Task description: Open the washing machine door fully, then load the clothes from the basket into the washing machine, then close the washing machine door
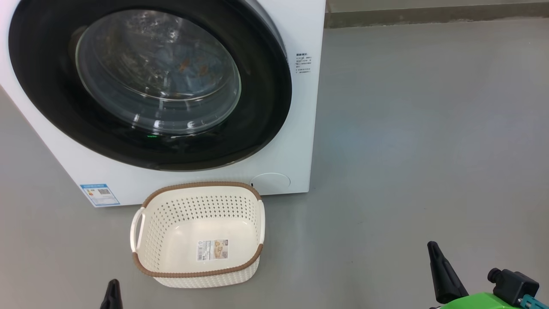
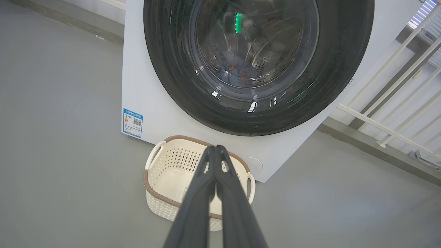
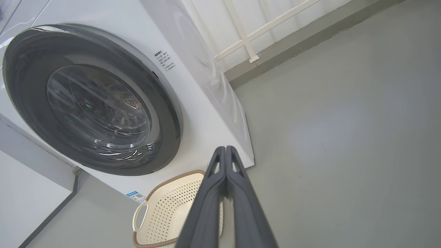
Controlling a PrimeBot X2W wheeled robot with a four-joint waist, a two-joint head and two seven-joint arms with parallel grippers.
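The white washing machine (image 1: 296, 141) stands ahead with its round black-rimmed door (image 1: 47, 103) closed flat against the front. Through the glass I see blue clothes (image 1: 188, 64) with orange-brown prints lying in the drum, also visible as clothes (image 2: 239, 70) in the left wrist view. The cream basket (image 1: 199, 234) sits on the floor before the machine with nothing in it but its label. My left gripper (image 2: 215, 148) is shut, tips together, to the near left of the basket (image 2: 165, 172). My right gripper (image 3: 225, 148) is shut too, off to the right of the basket (image 3: 162, 213).
Bare grey floor (image 1: 429, 128) stretches to the right of the machine. A white railing (image 2: 396, 103) and a low kerb run along the wall beyond it. A round lower hatch (image 1: 271, 182) and a blue sticker (image 1: 99, 194) mark the washer's front.
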